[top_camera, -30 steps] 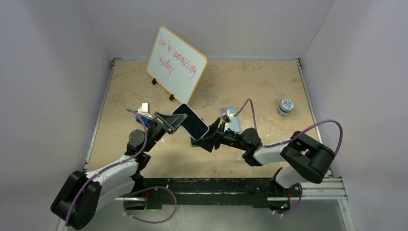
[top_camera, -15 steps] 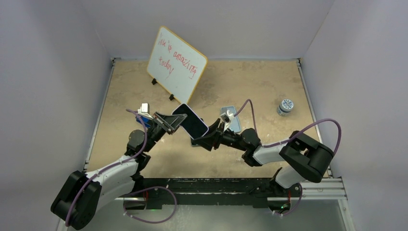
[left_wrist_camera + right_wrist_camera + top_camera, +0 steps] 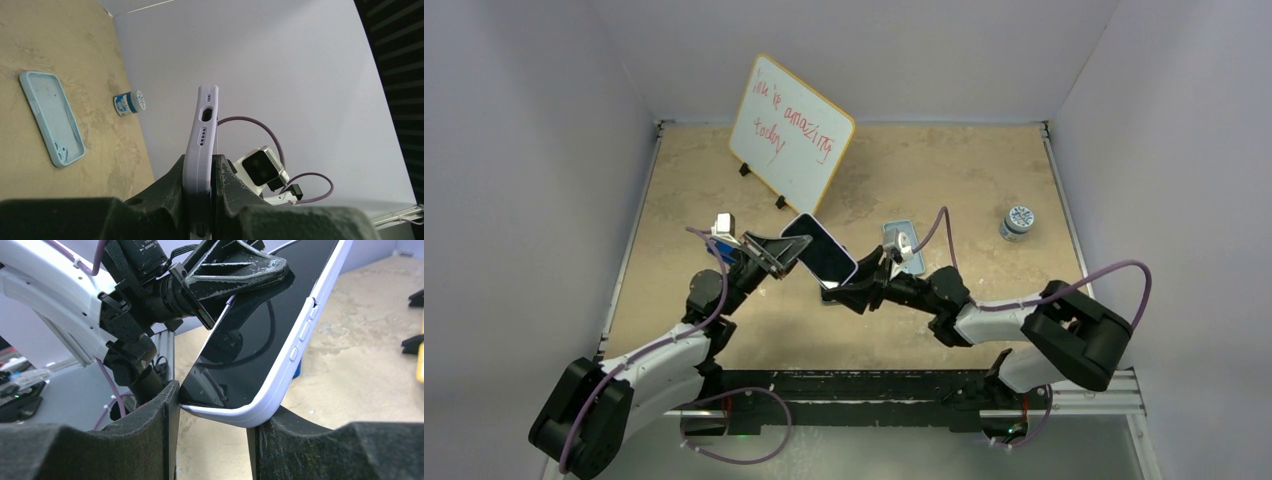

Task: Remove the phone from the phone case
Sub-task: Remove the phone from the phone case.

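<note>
The phone (image 3: 819, 250), black screen up in a lavender case, hangs tilted above the table's middle. My left gripper (image 3: 786, 252) is shut on its upper left end; in the left wrist view the case's edge (image 3: 202, 130) stands between the fingers of the left gripper (image 3: 200, 165). My right gripper (image 3: 832, 290) is at the lower right end. In the right wrist view the phone's (image 3: 260, 355) lower corner sits between the two pads of the right gripper (image 3: 212, 410), touching both.
An empty light blue phone case (image 3: 904, 243) lies flat on the table behind my right wrist, also in the left wrist view (image 3: 50, 117). A small blue-and-white jar (image 3: 1018, 222) stands at the right. A whiteboard (image 3: 791, 135) stands at the back.
My right gripper has shifted slightly left along the phone's lower end, and the right arm's elbow has swung out to the right. The left arm and phone have held still.
</note>
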`<state>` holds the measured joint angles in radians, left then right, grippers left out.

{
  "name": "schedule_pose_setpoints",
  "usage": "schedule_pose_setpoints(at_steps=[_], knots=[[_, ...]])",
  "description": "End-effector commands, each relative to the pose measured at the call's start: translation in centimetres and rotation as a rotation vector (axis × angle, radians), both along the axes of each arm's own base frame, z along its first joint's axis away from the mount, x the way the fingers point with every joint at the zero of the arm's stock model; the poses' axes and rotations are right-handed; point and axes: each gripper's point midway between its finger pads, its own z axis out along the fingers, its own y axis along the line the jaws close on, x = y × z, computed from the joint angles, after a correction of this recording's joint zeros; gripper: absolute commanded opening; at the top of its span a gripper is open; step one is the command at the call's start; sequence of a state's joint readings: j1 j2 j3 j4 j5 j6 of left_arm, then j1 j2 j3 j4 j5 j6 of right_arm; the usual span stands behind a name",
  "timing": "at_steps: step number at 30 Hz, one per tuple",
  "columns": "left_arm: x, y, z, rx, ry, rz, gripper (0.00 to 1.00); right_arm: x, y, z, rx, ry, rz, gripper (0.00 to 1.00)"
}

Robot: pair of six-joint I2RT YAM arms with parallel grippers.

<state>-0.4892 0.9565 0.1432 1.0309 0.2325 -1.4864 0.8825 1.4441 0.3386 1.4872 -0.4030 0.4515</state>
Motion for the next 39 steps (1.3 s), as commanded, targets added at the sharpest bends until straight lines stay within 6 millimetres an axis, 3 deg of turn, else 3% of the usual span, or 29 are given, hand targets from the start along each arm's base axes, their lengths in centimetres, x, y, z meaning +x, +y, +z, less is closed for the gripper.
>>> schedule_pose_setpoints(at_steps=[1, 14, 24, 39], knots=[[-1.5, -1.3, 0.1, 0.004, 0.041, -0.113, 0.00, 4.1, -0.7, 3.7, -0.035, -0.326, -0.214, 0.09], [-1.6, -1.8, 0.0, 0.011, 0.047, -0.149, 0.00, 5.3, -0.9, 2.3, -0.181, -0.467, -0.254, 0.00], [-2.2, -2.5, 0.7, 0.059, -0.017, -0.206, 0.00, 7.7, -2.2, 2.1, -0.189, -0.399, -0.406, 0.00], [-2.3, -2.5, 1.2, 0.191, -0.091, -0.230, 0.00, 11.8, -5.1, -0.9, -0.376, -0.371, -0.647, 0.00]])
